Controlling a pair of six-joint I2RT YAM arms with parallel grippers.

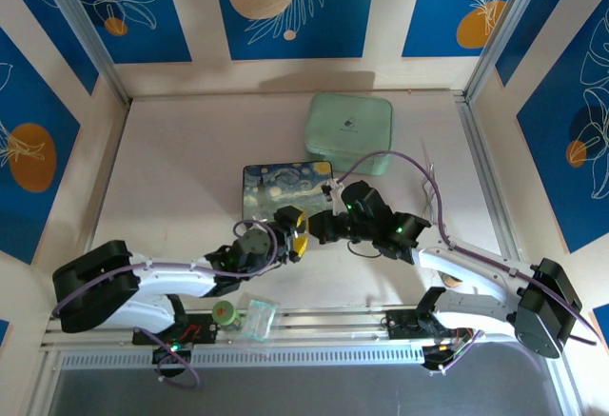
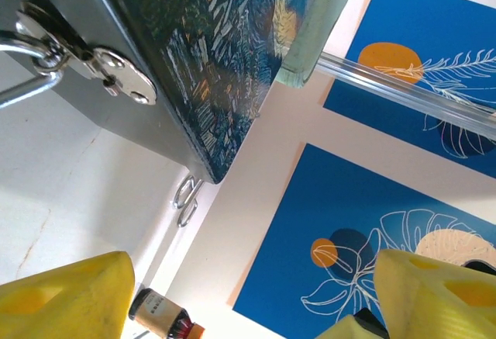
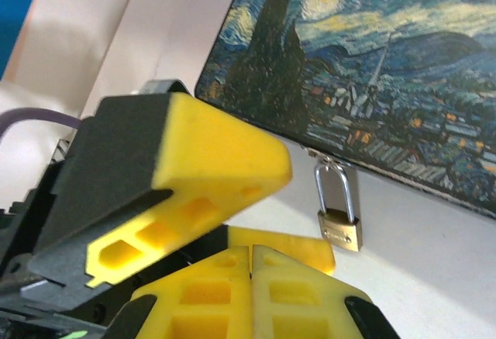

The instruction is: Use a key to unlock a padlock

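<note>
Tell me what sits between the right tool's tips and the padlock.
In the right wrist view, a flat yellow finger, apparently of the open left tool, lies between the shut right tool and the hanging padlock.

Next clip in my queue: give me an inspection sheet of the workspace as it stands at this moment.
Surface: white table, no spills seen.
Job's things: padlock hangs by its shackle from the latch of the painted box, and the shackle looks closed; key not made out.
Clutter: mint case behind the box; small bottle and clear container at the near rail; wire clips beside the box.
Grippers: left gripper open, nothing between its fingers; right gripper shut, near the padlock, not touching it.
Cables: purple cables run along both arms.
Surroundings: blue floral wall panels.
</note>
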